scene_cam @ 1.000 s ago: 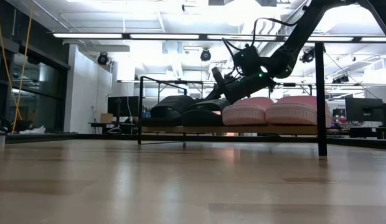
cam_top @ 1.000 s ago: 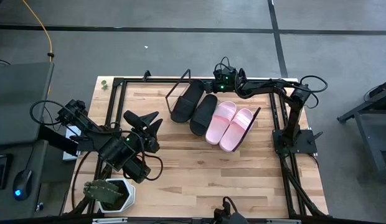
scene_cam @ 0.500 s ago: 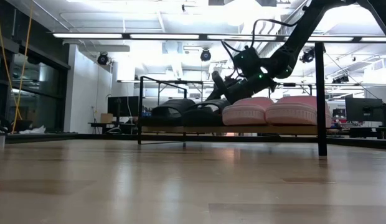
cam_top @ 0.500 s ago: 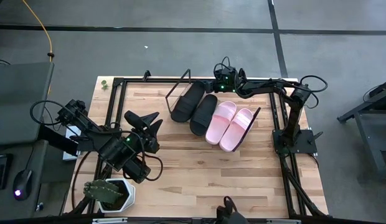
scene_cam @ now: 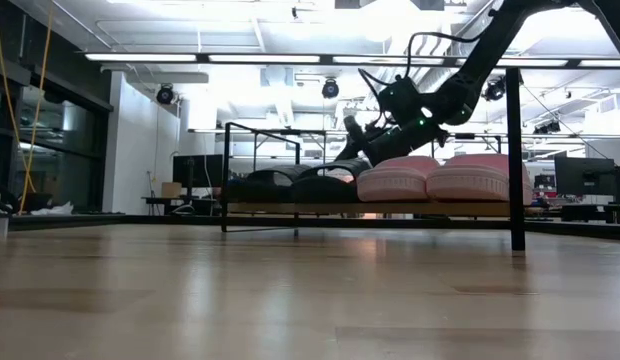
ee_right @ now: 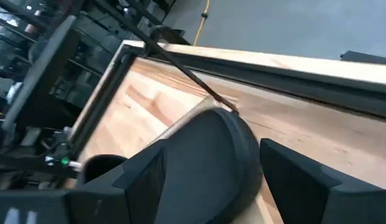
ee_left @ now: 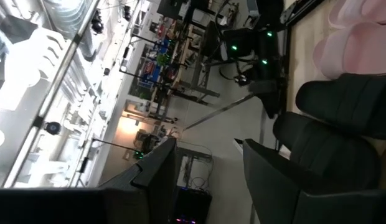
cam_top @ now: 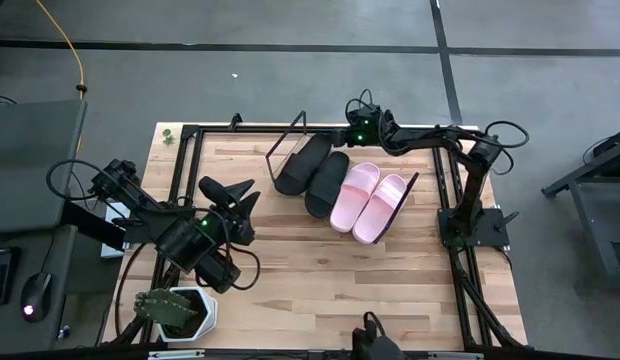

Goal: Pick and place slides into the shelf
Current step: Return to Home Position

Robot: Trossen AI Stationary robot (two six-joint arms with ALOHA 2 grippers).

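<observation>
With all four slides (cam_top: 368, 200) lying side by side on the shelf (scene_cam: 410, 209), your right gripper (ee_right: 211, 152), fingers apart and empty over the black pair (cam_top: 315, 172), looks free to retreat, while your left gripper (cam_top: 252, 192) waits at the table's left, fingers spread

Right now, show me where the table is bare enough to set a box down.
The widest bare patch of tabletop lies between the pink slides and the edge where the potted plant stands. Crowded: the shelf with the black slides and the open right gripper at them. The left gripper and that plant fill the left side.
</observation>
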